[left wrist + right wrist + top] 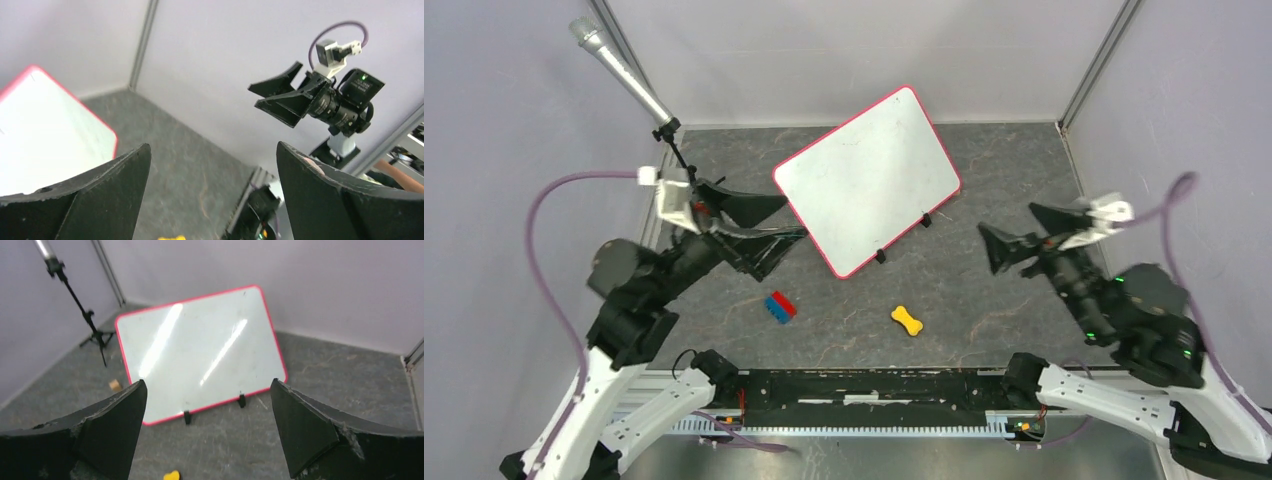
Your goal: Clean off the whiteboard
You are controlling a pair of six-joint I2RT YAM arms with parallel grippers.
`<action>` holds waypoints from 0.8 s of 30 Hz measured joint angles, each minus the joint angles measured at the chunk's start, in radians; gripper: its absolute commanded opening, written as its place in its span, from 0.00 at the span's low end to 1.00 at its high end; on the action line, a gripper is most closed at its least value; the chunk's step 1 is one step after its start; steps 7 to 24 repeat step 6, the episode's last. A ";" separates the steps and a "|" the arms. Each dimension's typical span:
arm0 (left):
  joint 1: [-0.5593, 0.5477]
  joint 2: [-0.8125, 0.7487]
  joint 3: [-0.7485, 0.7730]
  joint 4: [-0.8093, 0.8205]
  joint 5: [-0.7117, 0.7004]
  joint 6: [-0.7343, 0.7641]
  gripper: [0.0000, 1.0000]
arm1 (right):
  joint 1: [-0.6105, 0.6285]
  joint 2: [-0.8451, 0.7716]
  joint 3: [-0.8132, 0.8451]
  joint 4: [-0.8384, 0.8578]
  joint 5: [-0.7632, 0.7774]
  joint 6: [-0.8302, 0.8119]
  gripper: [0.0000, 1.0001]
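The whiteboard (867, 180) with its red-pink rim lies on the grey floor mat at the back centre, turned at an angle. Two black clip feet (902, 237) sit on its near edge. Its face (200, 347) shows glare streaks and only faint specks. My left gripper (796, 218) hovers open just off the board's left corner, nothing between its fingers (212, 150). To the right of the board, my right gripper (1006, 216) is also open and empty, pointing toward it (207, 385). A yellow bone-shaped piece (907, 320) lies on the mat in front of the board, apart from both grippers.
A red and blue block (780, 306) lies on the mat near the left arm. A microphone on a black stand (624, 75) rises at the back left, with a small tan cube (115, 385) near its foot. Grey walls enclose the mat on three sides.
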 measured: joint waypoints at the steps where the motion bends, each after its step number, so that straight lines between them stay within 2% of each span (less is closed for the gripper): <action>1: 0.000 -0.012 0.027 -0.005 -0.015 0.018 1.00 | 0.000 -0.024 0.020 0.014 0.008 -0.018 0.98; 6: 0.000 -0.066 0.134 -0.038 -0.082 0.079 1.00 | 0.000 -0.109 0.050 0.072 0.033 -0.101 0.98; 24: 0.000 -0.066 0.134 -0.038 -0.082 0.079 1.00 | 0.000 -0.109 0.050 0.072 0.033 -0.101 0.98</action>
